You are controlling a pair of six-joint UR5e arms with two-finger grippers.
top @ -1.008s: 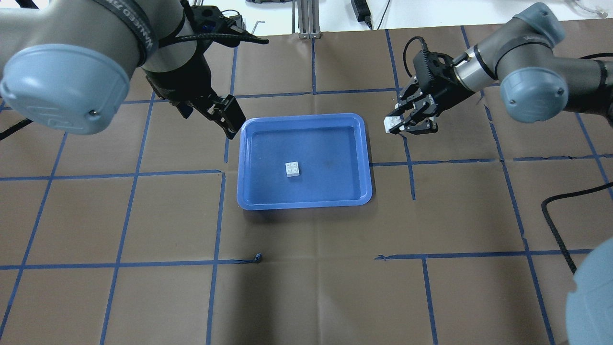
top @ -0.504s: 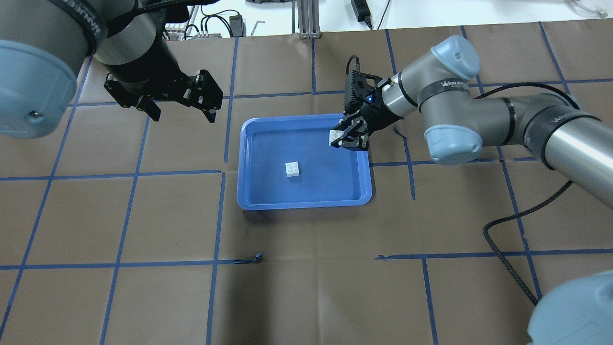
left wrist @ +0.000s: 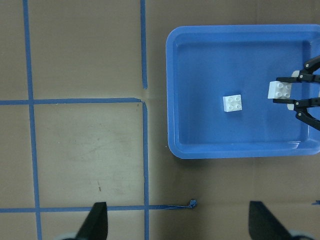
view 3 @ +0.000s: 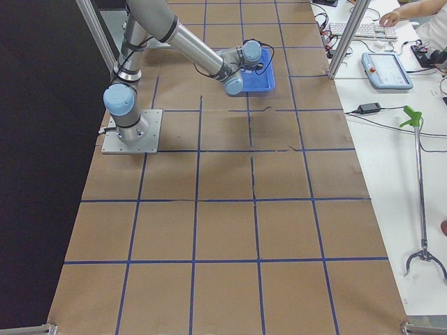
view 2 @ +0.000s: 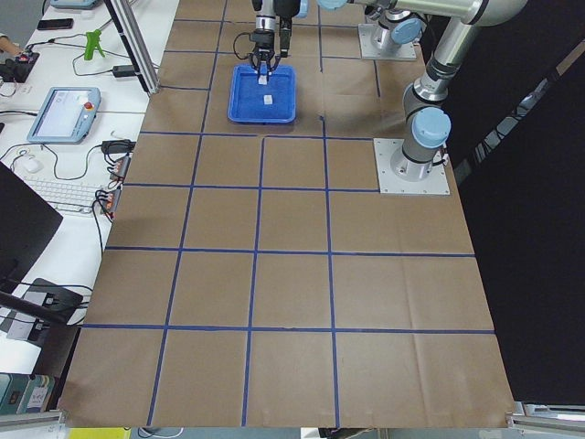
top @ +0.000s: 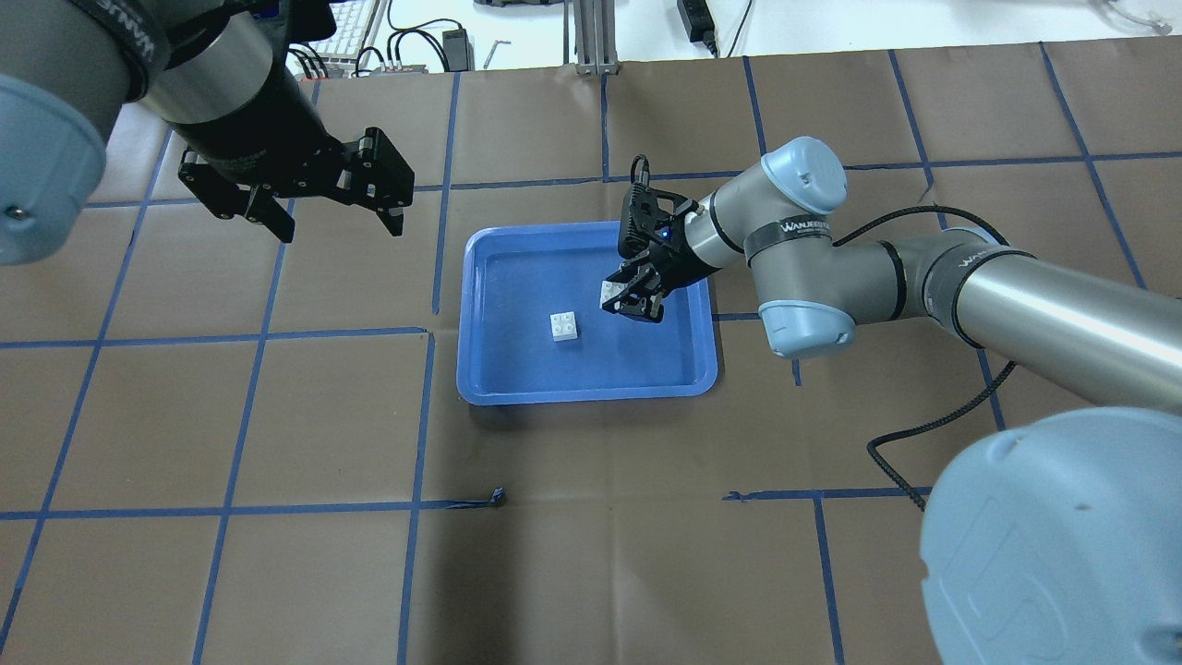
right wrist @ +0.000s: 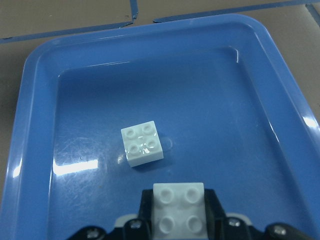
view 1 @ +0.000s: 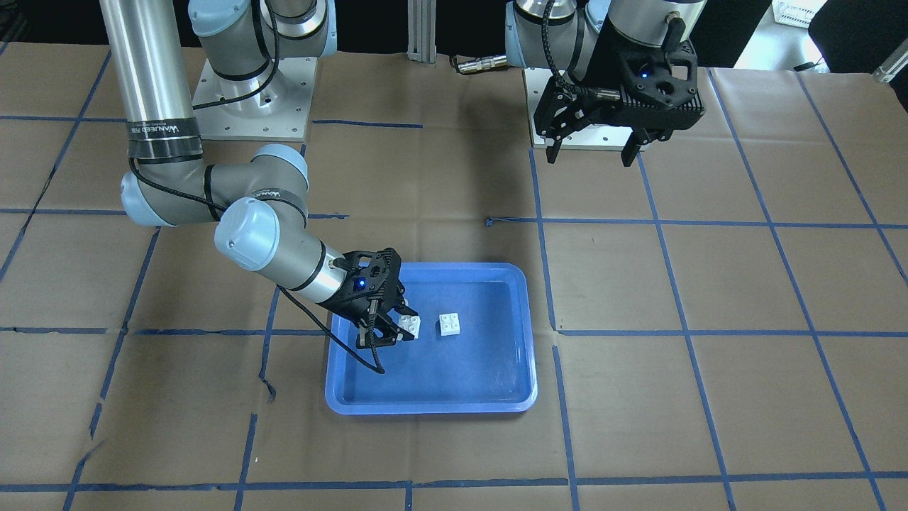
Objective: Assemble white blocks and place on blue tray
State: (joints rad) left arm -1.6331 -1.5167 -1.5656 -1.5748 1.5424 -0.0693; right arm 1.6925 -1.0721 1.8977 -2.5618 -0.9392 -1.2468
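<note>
So here's the situation: the right tool (top: 632, 305) is clenched on one white block (top: 612, 293), pinching it by two opposite sides with the four studs facing up. The right arm reaches in from the side, so the tool and its block hang over the inside of the blue tray (top: 628, 356), toward the tray's right half in the overhead view. The block isn't touching the tray floor but sitting a bit above it.

The other white block (top: 565, 326) is lying flat on the tray floor, roughly mid-tray, studs up too and turned slightly askew against the tray's edges. It's just beside the held one, but the two aren't touching. There's a clear strip of blue between them in both the overhead and front views. In the right wrist view the loose block sits just ahead of the held one and a little off to the left, so they aren't lined up with each other.

The left tool (top: 339, 226) is released, jaws spread wide with nothing between them. It hangs over the bare brown worktop (top: 591, 573) off the tray's far-left corner in the overhead view, well apart from the tray and pointing pretty much straight down. Its wrist camera looks down at the tray, both blocks and the right tool's fingers (left wrist: 300, 103).

The worktop is brown paper marked off with a grid of blue tape lines, and the tray sits square to it.
</note>
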